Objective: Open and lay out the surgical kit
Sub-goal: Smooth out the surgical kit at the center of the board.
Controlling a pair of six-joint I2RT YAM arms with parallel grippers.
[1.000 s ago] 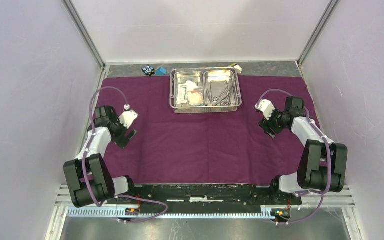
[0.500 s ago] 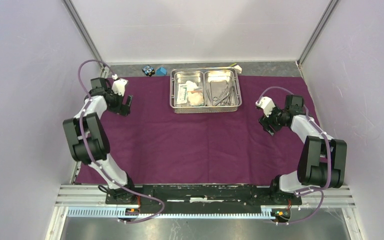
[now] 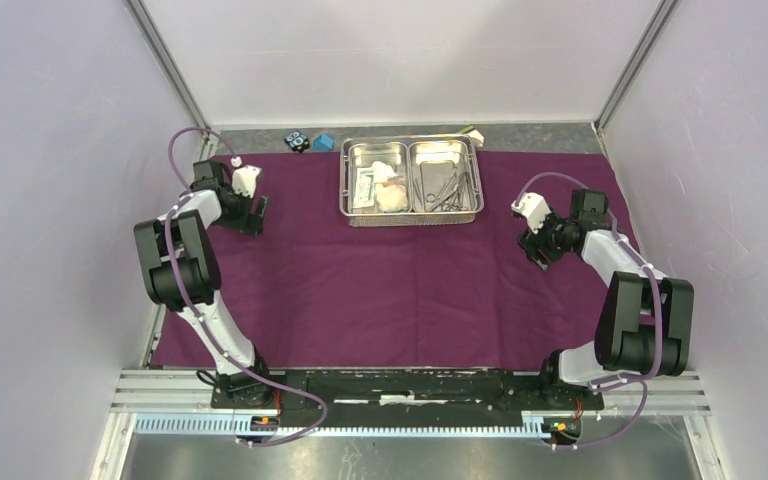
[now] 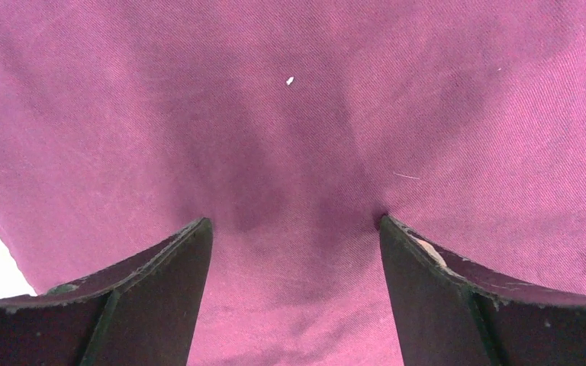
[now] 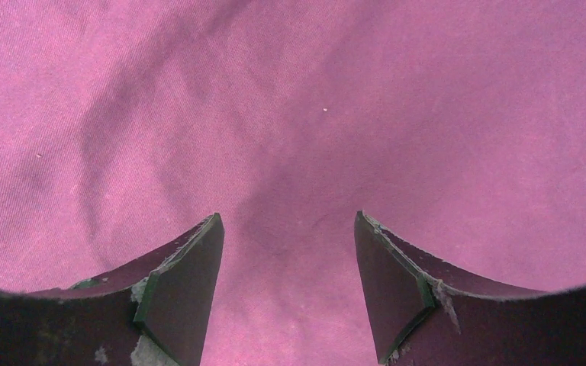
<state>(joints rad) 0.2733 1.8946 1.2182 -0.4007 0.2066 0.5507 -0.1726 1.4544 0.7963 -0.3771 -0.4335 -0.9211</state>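
Top view: left gripper (image 3: 252, 213) has swung from mid-cloth up to the far left corner of the purple cloth wrap (image 3: 390, 285). Right gripper (image 3: 540, 250) has barely shifted. Steel tray (image 3: 412, 216) unmoved, lying between and beyond both pairs of fingers. Left wrist: fingers (image 4: 168, 267) spread, bare cloth between tips, cloth edge just outside the left one. Right wrist: fingers (image 5: 187, 263) spread, only cloth between and ahead.

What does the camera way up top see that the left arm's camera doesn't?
Only the top camera shows the steel tray, the little blocks at the back and the right arm. Of the two, only the left wrist camera shows a tiny white speck and the left claw up close, open and empty. Both show the purple cloth.
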